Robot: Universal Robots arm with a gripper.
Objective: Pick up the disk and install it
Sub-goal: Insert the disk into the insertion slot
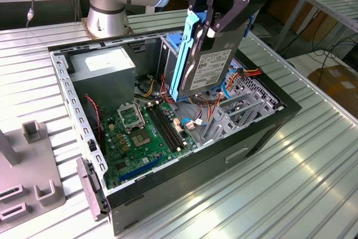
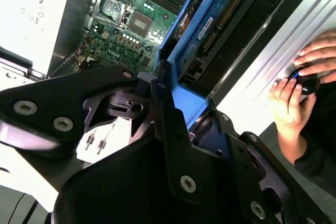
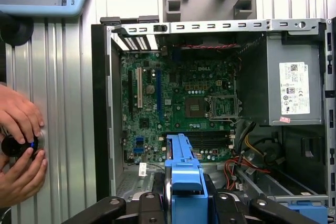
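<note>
Claw point(image 1: 211, 26) clamped on the disk point(image 1: 212, 68), which hangs on edge, tilted, above the open computer case point(image 1: 263, 124). The exterior view shows the disk's white label. The first wrist view shows a person's hands point(image 3: 21, 177) on the table point(image 3: 68, 103) beside the case.

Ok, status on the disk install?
Gripper shut on the disk, held on edge. Above the open case, not seated. Loose cables below it; a person's hands on the table beside the case.
</note>
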